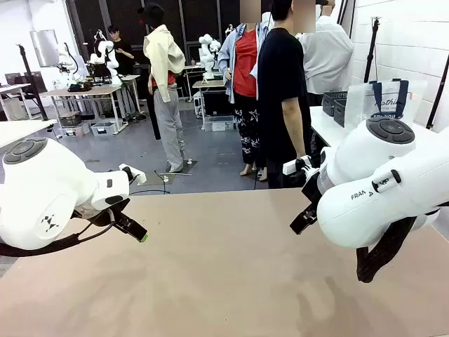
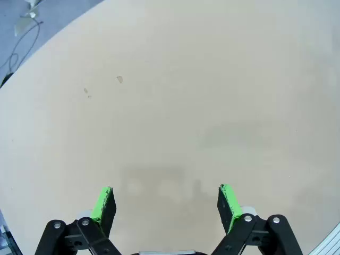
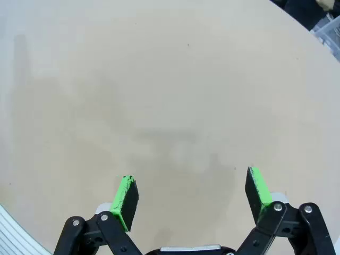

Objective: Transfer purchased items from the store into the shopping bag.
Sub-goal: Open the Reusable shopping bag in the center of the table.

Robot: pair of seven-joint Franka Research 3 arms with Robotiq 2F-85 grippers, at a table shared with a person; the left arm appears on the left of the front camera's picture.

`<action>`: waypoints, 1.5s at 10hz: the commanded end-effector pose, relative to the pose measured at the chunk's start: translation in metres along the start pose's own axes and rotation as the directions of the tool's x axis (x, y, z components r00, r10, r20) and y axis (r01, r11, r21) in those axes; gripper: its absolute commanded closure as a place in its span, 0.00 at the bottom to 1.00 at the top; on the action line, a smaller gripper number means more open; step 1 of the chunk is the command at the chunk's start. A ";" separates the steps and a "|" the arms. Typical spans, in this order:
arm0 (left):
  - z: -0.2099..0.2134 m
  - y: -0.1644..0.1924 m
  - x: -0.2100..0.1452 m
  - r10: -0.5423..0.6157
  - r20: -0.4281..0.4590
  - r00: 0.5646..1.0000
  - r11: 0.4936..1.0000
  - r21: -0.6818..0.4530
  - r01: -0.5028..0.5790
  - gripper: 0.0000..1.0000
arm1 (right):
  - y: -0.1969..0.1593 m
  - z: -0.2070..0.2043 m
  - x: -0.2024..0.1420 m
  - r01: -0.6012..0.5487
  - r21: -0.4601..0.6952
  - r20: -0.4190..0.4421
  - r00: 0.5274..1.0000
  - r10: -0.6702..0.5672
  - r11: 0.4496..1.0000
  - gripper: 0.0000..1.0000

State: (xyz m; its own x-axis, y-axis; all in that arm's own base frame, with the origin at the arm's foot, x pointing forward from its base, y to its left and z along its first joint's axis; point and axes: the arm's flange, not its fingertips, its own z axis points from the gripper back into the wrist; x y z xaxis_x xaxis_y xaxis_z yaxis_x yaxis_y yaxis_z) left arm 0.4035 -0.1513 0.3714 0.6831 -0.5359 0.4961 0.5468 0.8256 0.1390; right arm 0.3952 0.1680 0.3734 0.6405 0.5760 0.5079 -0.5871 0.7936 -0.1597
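At the left edge of the beige table (image 1: 224, 281), the left gripper (image 2: 167, 204) is held above the bare top. Its green-padded fingers (image 2: 103, 204) are spread wide and nothing is grasped. At the far edge, near the middle, a person in a black T-shirt (image 1: 280, 84) is standing. At the right edge the right gripper (image 3: 191, 194) is held in the same manner, with its fingers released and empty.

Beyond the far right corner, on a white side table (image 1: 319, 123), dark grey mesh baskets (image 1: 337, 105) are seen. Just beside them the translucent whitish plastic shopping bag with navy strap handles (image 1: 382, 105) is standing upright, well apart from both grippers. What lies in the baskets cannot be told.

The bag is judged to be light, thin and soft, so its walls will probably fold and slip under the pads. The strap handles, or the top rim, are judged the better place to take hold of it.
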 end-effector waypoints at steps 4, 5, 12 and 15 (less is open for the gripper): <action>0.000 0.000 0.000 0.000 0.000 1.000 1.000 0.000 0.000 0.00 | 0.000 0.000 0.000 0.000 0.000 0.000 1.000 0.000 1.000 0.00; 0.000 0.000 0.000 0.000 0.000 1.000 1.000 0.000 0.000 0.00 | 0.000 0.000 0.000 0.000 0.000 0.000 1.000 0.000 1.000 0.00; 0.000 0.000 0.000 0.000 0.000 1.000 1.000 0.000 0.000 0.00 | 0.000 0.000 0.000 0.000 0.000 0.000 1.000 0.000 1.000 0.00; 0.000 0.000 0.000 0.000 0.000 1.000 1.000 0.000 0.000 0.00 | 0.000 0.000 0.000 0.000 0.000 0.000 1.000 0.000 1.000 0.00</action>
State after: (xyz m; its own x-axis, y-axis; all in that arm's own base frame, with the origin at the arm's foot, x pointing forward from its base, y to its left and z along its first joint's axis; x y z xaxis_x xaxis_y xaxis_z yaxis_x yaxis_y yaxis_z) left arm 0.4030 -0.1527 0.3714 0.6812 -0.5387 0.4957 0.5493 0.8238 0.1405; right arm 0.3952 0.1681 0.3734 0.6403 0.5764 0.5077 -0.5872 0.7934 -0.1601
